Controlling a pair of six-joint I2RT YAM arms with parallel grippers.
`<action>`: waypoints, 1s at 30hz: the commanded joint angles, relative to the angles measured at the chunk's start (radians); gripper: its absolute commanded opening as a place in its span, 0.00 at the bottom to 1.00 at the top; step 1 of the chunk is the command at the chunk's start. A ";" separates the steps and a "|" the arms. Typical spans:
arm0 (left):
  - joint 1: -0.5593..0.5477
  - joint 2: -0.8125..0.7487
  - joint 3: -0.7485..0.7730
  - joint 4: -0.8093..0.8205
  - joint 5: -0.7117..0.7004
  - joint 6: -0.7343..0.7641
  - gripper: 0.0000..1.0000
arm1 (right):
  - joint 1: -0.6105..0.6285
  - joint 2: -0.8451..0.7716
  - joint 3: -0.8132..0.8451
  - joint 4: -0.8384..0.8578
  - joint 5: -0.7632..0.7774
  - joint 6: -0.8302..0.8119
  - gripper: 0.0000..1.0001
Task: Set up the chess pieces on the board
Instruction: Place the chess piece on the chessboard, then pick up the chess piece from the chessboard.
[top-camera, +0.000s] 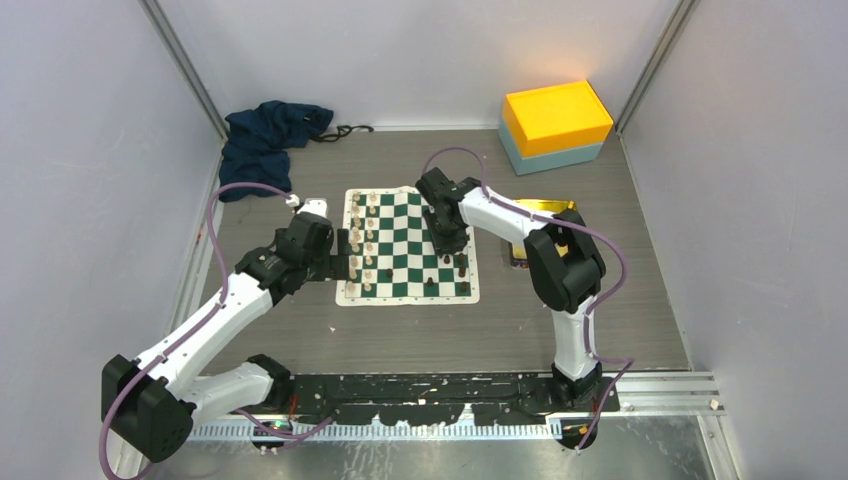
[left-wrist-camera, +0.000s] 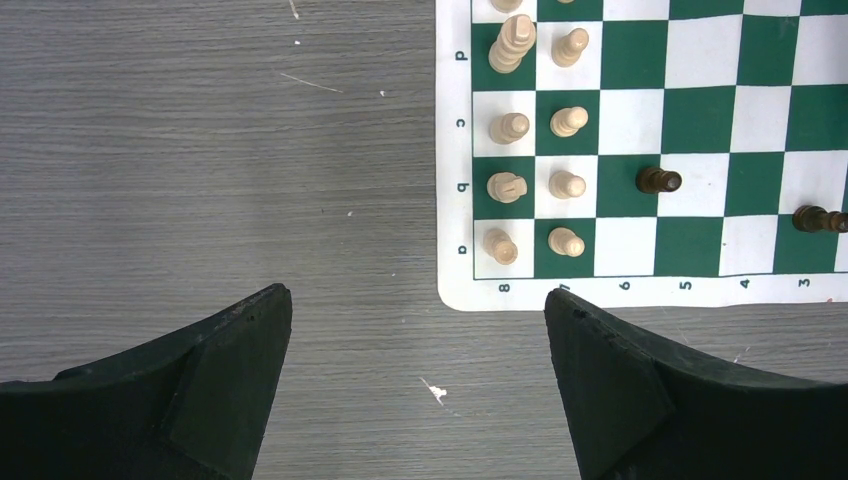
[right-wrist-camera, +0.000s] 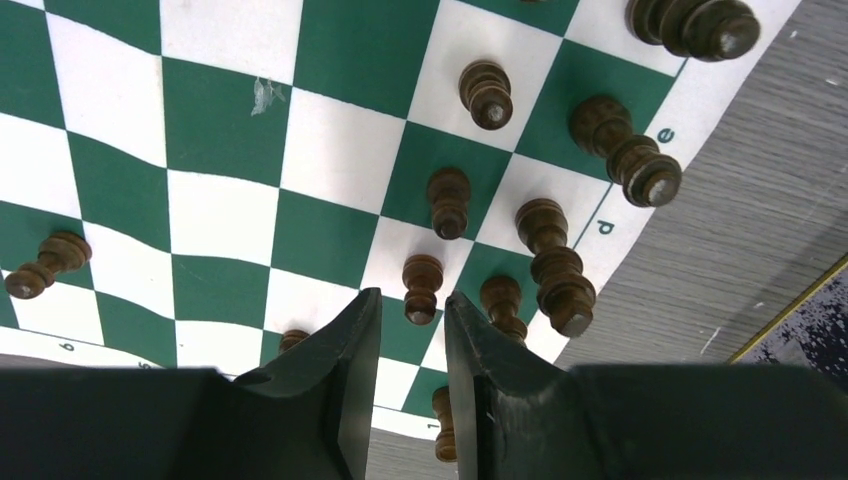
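left pincer (left-wrist-camera: 418, 298) released wide over desk (left-wrist-camera: 200, 150) by board (left-wrist-camera: 455, 292) corner near cream pcs (left-wrist-camera: 507, 187), right pincer (right-wrist-camera: 412, 298) tips close together at dark pawn (right-wrist-camera: 422, 278), can't tell if grasping it

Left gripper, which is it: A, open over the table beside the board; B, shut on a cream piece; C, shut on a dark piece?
A: the left gripper has its fingers spread wide, with only grey table between them, just off the board.
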 joint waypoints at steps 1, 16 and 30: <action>0.006 -0.009 0.011 0.030 0.003 -0.002 0.98 | -0.004 -0.095 0.053 -0.030 0.022 -0.015 0.36; 0.006 -0.010 0.003 0.031 0.007 -0.006 0.98 | 0.067 -0.140 0.050 -0.092 -0.083 -0.102 0.40; 0.006 -0.016 -0.004 0.030 0.010 -0.009 0.98 | 0.103 -0.115 0.031 -0.092 -0.157 -0.105 0.44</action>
